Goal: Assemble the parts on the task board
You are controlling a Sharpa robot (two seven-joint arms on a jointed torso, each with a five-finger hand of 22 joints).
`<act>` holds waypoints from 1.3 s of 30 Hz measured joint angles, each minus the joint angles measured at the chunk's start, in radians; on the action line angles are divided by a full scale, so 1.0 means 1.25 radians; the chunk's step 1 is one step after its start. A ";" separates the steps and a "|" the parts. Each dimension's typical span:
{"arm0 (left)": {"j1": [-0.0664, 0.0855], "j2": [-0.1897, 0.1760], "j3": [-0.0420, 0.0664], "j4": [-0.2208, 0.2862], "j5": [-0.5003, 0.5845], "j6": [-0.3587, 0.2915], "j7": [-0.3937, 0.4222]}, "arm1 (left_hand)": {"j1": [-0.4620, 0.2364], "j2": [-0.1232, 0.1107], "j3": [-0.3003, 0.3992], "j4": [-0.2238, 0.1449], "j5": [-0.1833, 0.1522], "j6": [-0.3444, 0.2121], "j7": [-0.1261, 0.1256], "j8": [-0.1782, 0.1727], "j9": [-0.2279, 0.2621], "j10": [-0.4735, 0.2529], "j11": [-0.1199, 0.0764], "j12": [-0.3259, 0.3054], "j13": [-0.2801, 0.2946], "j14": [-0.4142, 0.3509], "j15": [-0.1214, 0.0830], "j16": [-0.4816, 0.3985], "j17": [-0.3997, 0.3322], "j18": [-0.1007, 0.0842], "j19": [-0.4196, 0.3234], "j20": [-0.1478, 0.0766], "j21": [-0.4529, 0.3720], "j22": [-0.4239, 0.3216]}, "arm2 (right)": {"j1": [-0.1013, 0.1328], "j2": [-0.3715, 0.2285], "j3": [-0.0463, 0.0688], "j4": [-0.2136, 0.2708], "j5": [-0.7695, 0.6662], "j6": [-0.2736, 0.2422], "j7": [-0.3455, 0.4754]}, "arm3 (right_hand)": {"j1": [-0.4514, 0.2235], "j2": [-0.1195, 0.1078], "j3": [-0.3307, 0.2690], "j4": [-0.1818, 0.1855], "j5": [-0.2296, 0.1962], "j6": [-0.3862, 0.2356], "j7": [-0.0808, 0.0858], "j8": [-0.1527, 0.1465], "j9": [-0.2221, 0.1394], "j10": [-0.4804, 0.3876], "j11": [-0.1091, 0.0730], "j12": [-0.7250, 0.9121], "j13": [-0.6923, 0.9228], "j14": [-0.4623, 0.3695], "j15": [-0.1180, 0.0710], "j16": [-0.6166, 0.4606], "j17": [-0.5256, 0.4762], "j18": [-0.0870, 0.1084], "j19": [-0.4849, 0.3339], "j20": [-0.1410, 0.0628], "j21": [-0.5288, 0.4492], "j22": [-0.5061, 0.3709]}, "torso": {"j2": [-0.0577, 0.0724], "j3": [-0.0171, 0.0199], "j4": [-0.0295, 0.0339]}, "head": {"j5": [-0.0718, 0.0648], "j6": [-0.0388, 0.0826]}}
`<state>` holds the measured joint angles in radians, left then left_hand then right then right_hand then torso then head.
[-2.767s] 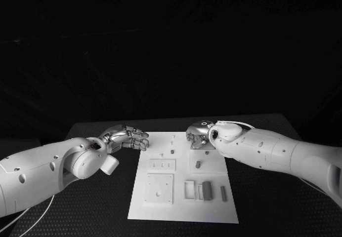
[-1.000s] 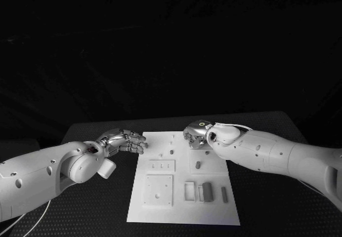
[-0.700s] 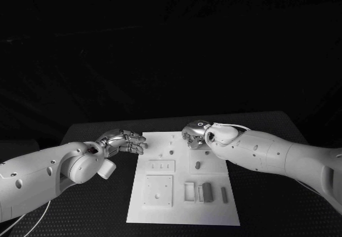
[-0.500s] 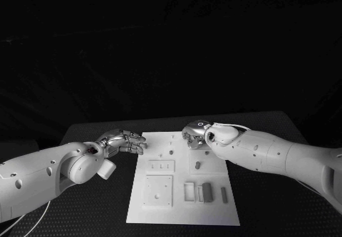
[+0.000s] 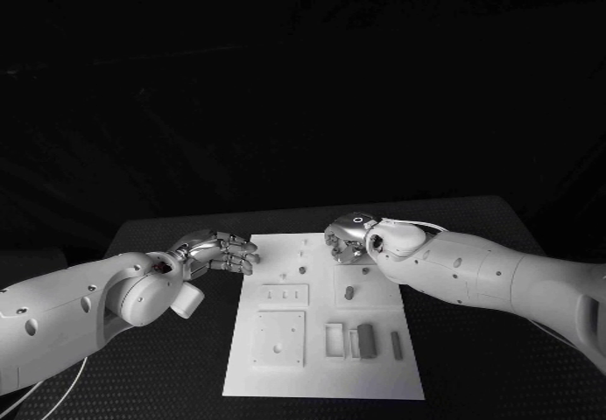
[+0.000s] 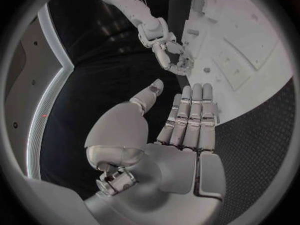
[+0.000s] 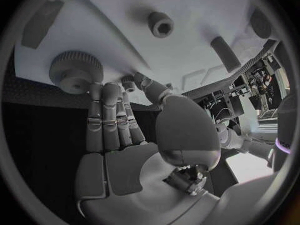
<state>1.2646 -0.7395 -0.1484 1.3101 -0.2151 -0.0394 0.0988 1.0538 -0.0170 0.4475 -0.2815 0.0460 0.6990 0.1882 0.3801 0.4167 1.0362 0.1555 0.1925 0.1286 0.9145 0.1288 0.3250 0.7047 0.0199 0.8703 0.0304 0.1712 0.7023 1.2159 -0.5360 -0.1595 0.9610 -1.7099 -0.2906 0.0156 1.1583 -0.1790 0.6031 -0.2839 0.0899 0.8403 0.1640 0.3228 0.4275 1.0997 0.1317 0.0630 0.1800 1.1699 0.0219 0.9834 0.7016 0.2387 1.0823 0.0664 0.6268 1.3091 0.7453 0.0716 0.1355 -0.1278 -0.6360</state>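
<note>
The white task board lies in the middle of the black table. My right hand rests on the board's far end, fingers pointing down. In the right wrist view its thumb and a finger are open around a small ribbed gear beside a large gear that sits on the board. My left hand hovers at the board's far left corner, fingers straight and side by side, thumb apart, holding nothing. From the left wrist, the right hand curls down onto the board.
Two dark bars lie at the board's near right. A short peg and a small pin stand farther back. A hollow cylinder and a round peg lie beyond the right fingers.
The view has shifted a little. Both hands stay at the board's far end; the left hand is still at the board's corner.
</note>
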 measured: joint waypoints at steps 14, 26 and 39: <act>0.000 -0.001 0.000 0.000 0.000 0.001 -0.001 | 0.000 0.000 -0.002 -0.002 0.000 0.000 0.000 0.000 0.000 0.000 0.000 0.000 0.000 0.000 0.000 0.000 0.000 0.000 0.000 0.000 0.000 0.001 | 0.002 -0.007 0.001 0.009 -0.008 0.005 -0.008 | 0.004 0.031 0.004 -0.004 0.000 0.060 -0.010 0.026 0.019 0.063 -0.027 0.045 0.034 0.015 -0.023 0.061 0.015 -0.005 0.020 -0.018 0.053 0.001 | 0.001 0.0008 -0.0009 | 0.000 -0.002; -0.001 0.000 0.000 0.000 0.000 0.001 -0.001 | 0.000 0.000 -0.002 -0.002 0.000 0.005 0.001 0.000 -0.001 0.000 0.000 0.000 0.000 0.000 0.000 0.000 0.001 -0.004 0.000 0.000 0.000 0.000 | 0.002 0.003 0.002 0.007 -0.016 0.013 -0.016 | -0.007 0.045 0.003 -0.004 0.000 0.069 -0.016 0.028 0.024 0.073 -0.031 0.057 0.055 0.013 -0.027 0.074 0.015 -0.005 0.017 -0.020 0.070 0.000 | 0.002 0.0005 -0.0009 | -0.002 -0.005; -0.001 0.002 0.000 -0.002 0.000 0.003 -0.002 | 0.000 0.000 -0.002 -0.002 0.000 0.005 0.001 0.000 -0.001 0.000 0.000 0.000 0.000 0.000 0.000 -0.004 0.002 0.008 0.000 0.000 0.000 0.001 | -0.003 0.023 0.005 -0.010 -0.021 0.018 -0.021 | -0.010 0.049 0.003 -0.004 0.000 0.073 -0.012 0.027 0.024 0.075 -0.033 0.055 0.064 0.010 -0.030 0.080 0.013 -0.006 0.013 -0.024 0.073 0.000 | 0.003 0.0000 0.0005 | -0.003 -0.008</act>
<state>1.2637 -0.7374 -0.1485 1.3073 -0.2149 -0.0362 0.0969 1.0538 -0.0170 0.4447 -0.2843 0.0460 0.7055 0.1890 0.3801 0.4160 1.0362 0.1556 0.1925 0.1285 0.9145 0.1288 0.3205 0.7072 0.0305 0.8703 0.0304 0.1712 0.7036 1.2126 -0.5076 -0.1531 0.9489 -1.7362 -0.2687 -0.0103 1.1452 -0.1184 0.6075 -0.2883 0.0899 0.9315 0.1484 0.3571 0.4578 1.1937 0.0900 0.1323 0.2598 1.1819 -0.0151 1.0832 0.7174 0.2315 1.0982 0.0361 0.7185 1.3097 0.7492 0.0716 0.1361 -0.1313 -0.6455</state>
